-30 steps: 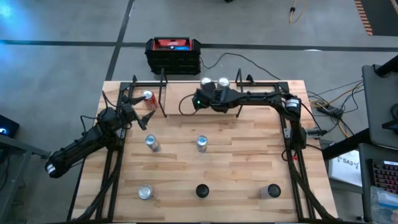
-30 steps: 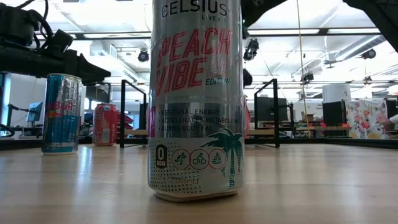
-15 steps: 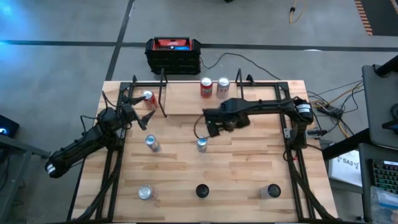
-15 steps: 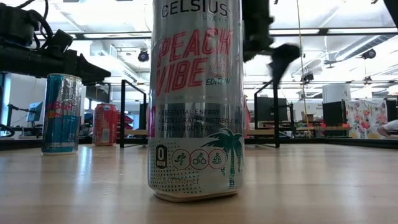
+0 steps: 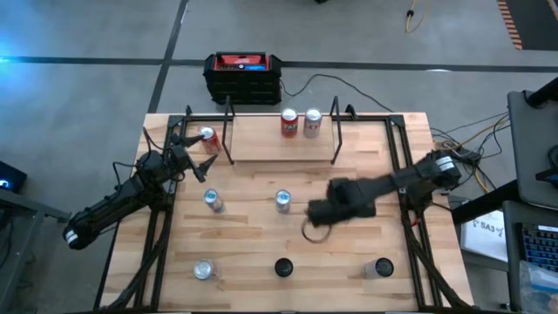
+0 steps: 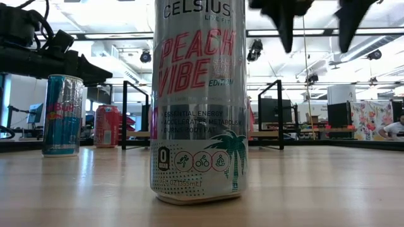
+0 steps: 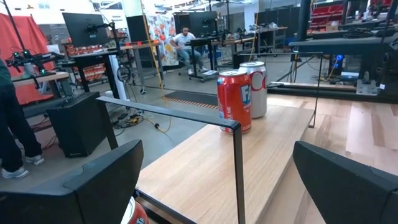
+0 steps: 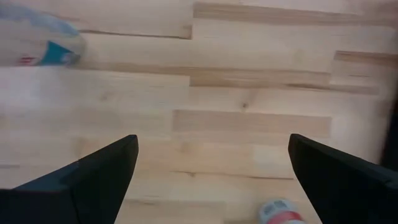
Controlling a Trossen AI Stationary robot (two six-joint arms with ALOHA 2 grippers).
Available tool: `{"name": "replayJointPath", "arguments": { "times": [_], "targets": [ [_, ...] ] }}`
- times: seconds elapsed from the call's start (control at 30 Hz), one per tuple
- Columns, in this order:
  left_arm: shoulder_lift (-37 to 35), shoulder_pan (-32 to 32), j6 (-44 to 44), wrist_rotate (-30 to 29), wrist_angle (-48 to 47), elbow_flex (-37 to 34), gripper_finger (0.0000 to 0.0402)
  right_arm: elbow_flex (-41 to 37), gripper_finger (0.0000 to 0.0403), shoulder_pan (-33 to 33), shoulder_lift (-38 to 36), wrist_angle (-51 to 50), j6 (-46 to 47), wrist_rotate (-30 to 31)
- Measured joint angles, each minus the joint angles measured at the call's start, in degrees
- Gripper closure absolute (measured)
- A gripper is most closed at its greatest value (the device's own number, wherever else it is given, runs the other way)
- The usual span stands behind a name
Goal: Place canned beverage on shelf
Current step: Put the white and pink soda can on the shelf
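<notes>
Dark right arm (image 5: 384, 187) well above the tabletop (image 5: 349, 235) (fingers (image 8: 93, 174) apart)

From table height, a tall Celsius can (image 6: 199, 101) stands so close that its top is cut off at twelve o'clock, and it hides the middle of the shelf (image 6: 268, 133) behind it. Seen from above, the right gripper (image 5: 316, 228) is a motion-blurred dark smear. Past its fingers, a blurred blue-and-silver can (image 8: 43, 45) is clipped at ten o'clock and a pale-topped can (image 8: 283, 213) with a red band at five o'clock.
</notes>
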Motion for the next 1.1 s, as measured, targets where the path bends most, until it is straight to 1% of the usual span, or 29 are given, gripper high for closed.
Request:
{"name": "replayJointPath", "arguments": {
  "times": [0.1, 0.23, 0.3, 0.53, 0.77, 1.1],
  "targets": [
    [0.00, 0.00, 0.01, 0.00, 0.00, -0.01, 0.0003, -1.76, 0.0003, 4.83, -0.60, -2.45, 8.29, 3.24],
    [0.00, -0.01, 0.02, 0.00, 0.00, 0.01, 0.0003, -3.54, 0.0003, 9.76, -0.79, -4.08, 19.69, 3.39],
    [0.00, 0.00, 0.00, -0.01, 0.00, 0.00, 0.0003, -3.63, 0.0003, 11.97, -0.81, -4.60, 23.42, 3.40],
    [0.00, 0.00, 0.02, 0.01, 0.01, 0.00, 0.0003, -3.65, 0.0003, 17.90, -1.93, -4.54, 28.65, 2.85],
    [0.00, 0.00, 0.00, -0.01, 0.00, 0.00, 0.0003, -3.65, 0.0003, 21.27, -4.62, -4.64, 34.21, -6.09],
    [0.00, -0.01, 0.02, 0.00, 0.00, 0.01, 0.0003, -3.65, 0.0003, 28.34, -4.13, -4.17, 43.91, -6.25]
  ]
}}
